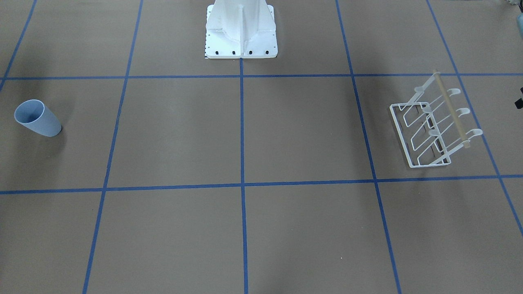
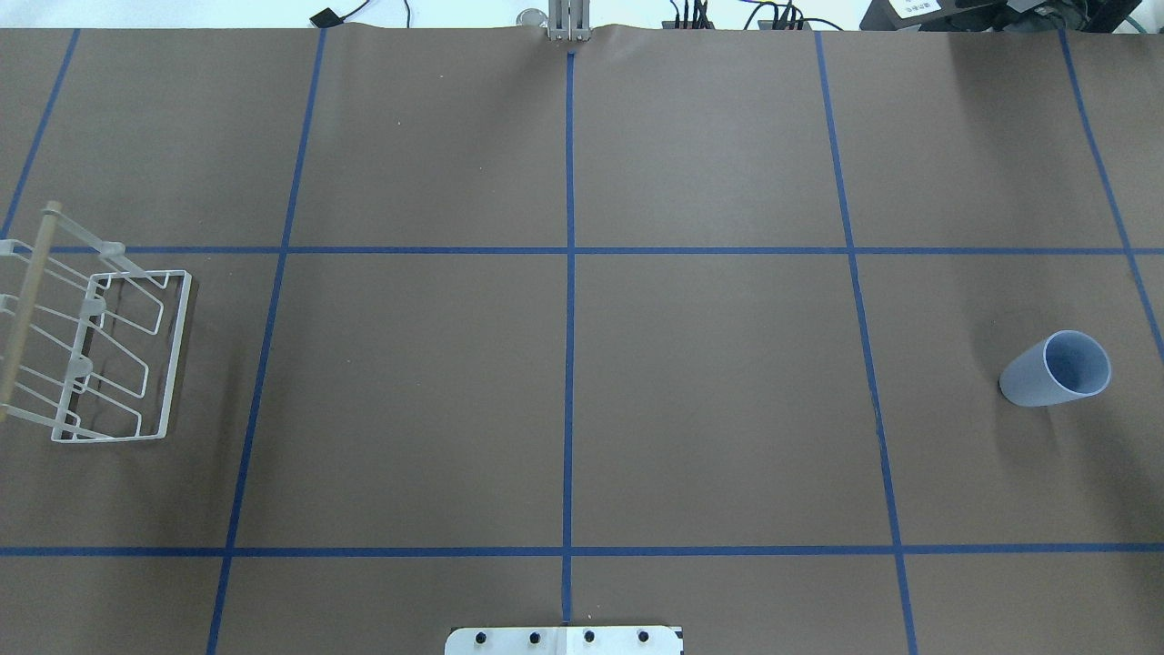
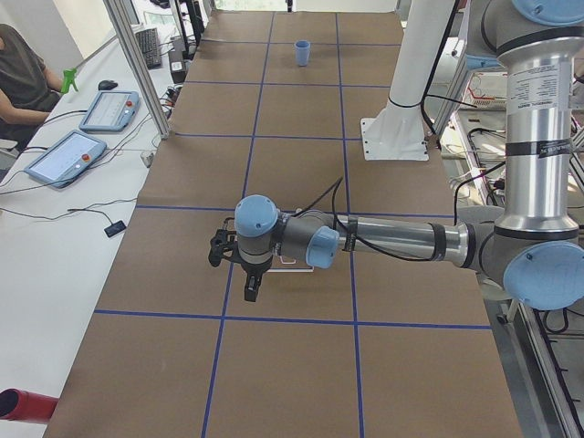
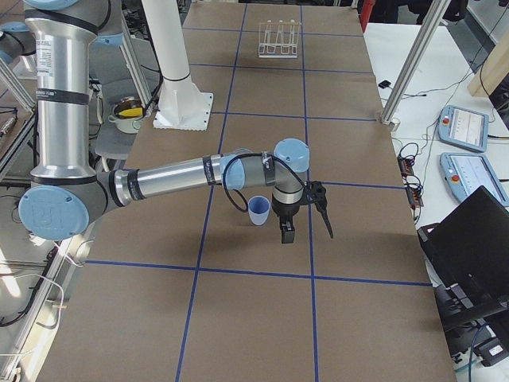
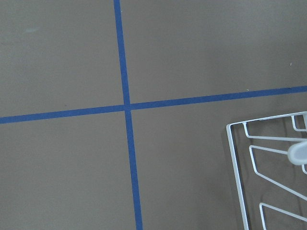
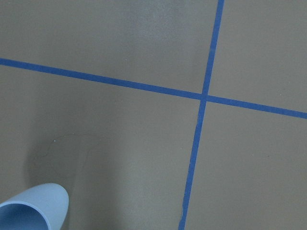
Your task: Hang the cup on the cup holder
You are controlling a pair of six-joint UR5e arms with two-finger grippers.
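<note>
Task not begun. Cup (image 2: 1055,368) upright on table, right end, untouched. Rack (image 1: 435,122) at left end, well apart, nothing hung. Right gripper (image 4: 305,225) near cup, left gripper (image 3: 233,272) near rack. Fingers of both grippers open. Grasp, carry, hanging judged left.

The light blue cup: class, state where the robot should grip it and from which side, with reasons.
Probably the cup's upper side wall, the right gripper coming in level. It stands upright, mouth up, handleless; a side grip leaves the mouth free for the cup holder.
</note>
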